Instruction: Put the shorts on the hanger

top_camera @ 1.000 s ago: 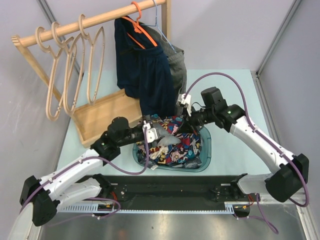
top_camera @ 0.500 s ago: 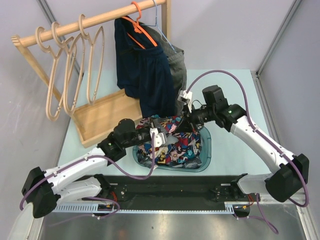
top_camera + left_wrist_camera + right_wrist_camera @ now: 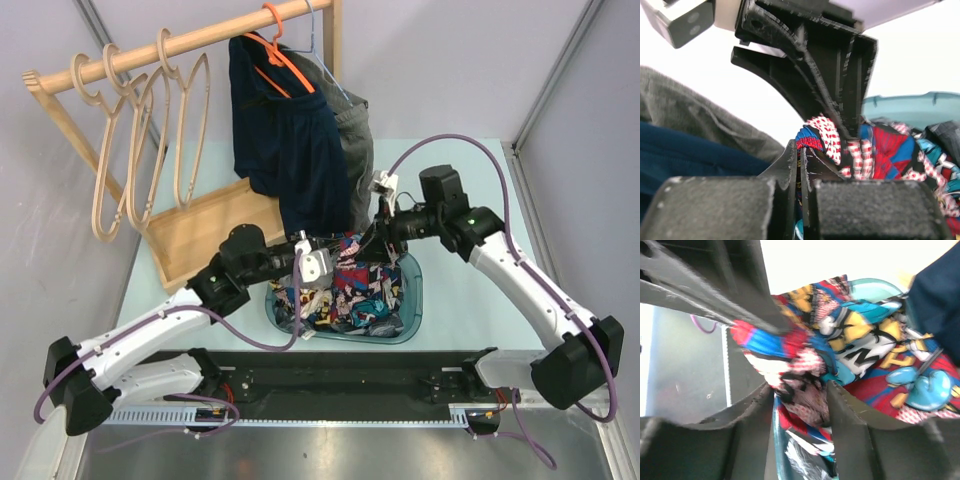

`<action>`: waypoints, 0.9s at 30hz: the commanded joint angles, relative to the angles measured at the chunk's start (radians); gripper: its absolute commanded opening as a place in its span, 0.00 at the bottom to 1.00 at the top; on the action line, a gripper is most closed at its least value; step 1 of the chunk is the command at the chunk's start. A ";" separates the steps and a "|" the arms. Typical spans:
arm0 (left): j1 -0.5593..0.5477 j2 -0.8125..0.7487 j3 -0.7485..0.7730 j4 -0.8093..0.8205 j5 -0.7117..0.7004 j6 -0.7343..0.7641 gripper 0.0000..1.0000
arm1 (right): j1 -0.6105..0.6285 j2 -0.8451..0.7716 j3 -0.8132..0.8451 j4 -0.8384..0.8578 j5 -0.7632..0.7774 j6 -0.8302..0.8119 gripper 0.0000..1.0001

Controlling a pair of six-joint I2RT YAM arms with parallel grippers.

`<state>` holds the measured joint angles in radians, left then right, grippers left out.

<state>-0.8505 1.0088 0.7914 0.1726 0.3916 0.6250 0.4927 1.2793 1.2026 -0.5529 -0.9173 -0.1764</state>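
The hanger hangs bare on the rail, well off to the left of our left gripper, so the shorts are not hung yet. Our left gripper is clenched on an edge of the shorts, whose bulk lies beneath it in the teal basket. Just beside it, our right gripper is letting go of a bunched fold. We judge that lifting, carrying and draping all remain.

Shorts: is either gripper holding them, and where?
Only the left. The left gripper pinches a red-and-blue edge of the shorts; the right gripper is letting go of a bunched fold.
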 commanded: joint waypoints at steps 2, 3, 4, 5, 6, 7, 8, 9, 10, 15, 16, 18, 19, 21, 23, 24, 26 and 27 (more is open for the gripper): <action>-0.005 0.010 0.098 -0.015 0.070 -0.097 0.00 | -0.069 -0.070 0.032 0.022 0.009 -0.003 0.62; 0.002 0.020 0.115 -0.015 0.070 -0.113 0.00 | -0.071 -0.080 0.031 0.013 0.023 -0.039 0.70; 0.005 0.030 0.127 -0.021 0.070 -0.145 0.00 | -0.071 -0.092 0.032 -0.001 0.037 -0.078 0.84; 0.010 0.054 0.141 -0.022 0.070 -0.163 0.00 | -0.059 -0.107 0.032 -0.034 0.081 -0.112 0.89; 0.024 0.068 0.175 -0.027 0.076 -0.207 0.00 | -0.051 -0.136 0.032 -0.050 0.104 -0.197 0.91; 0.033 0.083 0.199 -0.051 0.084 -0.232 0.00 | -0.036 -0.155 0.031 -0.082 0.132 -0.240 0.92; 0.040 0.103 0.222 -0.065 0.079 -0.257 0.00 | -0.007 -0.172 0.029 -0.088 0.193 -0.274 0.93; 0.057 0.138 0.279 -0.085 0.081 -0.284 0.00 | 0.009 -0.207 0.022 -0.088 0.221 -0.308 0.93; 0.068 0.161 0.304 -0.117 0.101 -0.335 0.00 | 0.026 -0.221 0.011 -0.061 0.250 -0.342 0.94; 0.085 0.223 0.382 -0.165 0.092 -0.396 0.00 | 0.127 -0.248 -0.050 0.071 0.451 -0.367 0.96; 0.085 0.228 0.384 -0.165 0.092 -0.398 0.00 | 0.142 -0.242 -0.060 0.111 0.480 -0.361 0.96; 0.087 0.229 0.385 -0.165 0.089 -0.406 0.00 | 0.158 -0.235 -0.070 0.148 0.538 -0.341 0.97; 0.088 0.232 0.384 -0.165 0.089 -0.412 0.00 | 0.164 -0.232 -0.084 0.187 0.557 -0.334 0.97; 0.093 0.234 0.388 -0.191 0.092 -0.427 0.00 | 0.170 -0.222 -0.097 0.221 0.583 -0.339 0.97; 0.100 0.238 0.391 -0.188 0.092 -0.449 0.00 | 0.190 -0.198 -0.107 0.246 0.627 -0.353 0.96; 0.105 0.240 0.400 -0.189 0.099 -0.465 0.00 | 0.193 -0.190 -0.112 0.252 0.636 -0.356 0.94; 0.116 0.247 0.410 -0.193 0.107 -0.488 0.00 | 0.202 -0.166 -0.118 0.266 0.658 -0.360 0.87; 0.120 0.249 0.417 -0.190 0.116 -0.502 0.00 | 0.202 -0.158 -0.120 0.269 0.660 -0.365 0.70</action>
<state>-0.7525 1.2530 1.1397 -0.0360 0.4690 0.2054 0.6800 1.0962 1.0897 -0.3843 -0.3412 -0.5163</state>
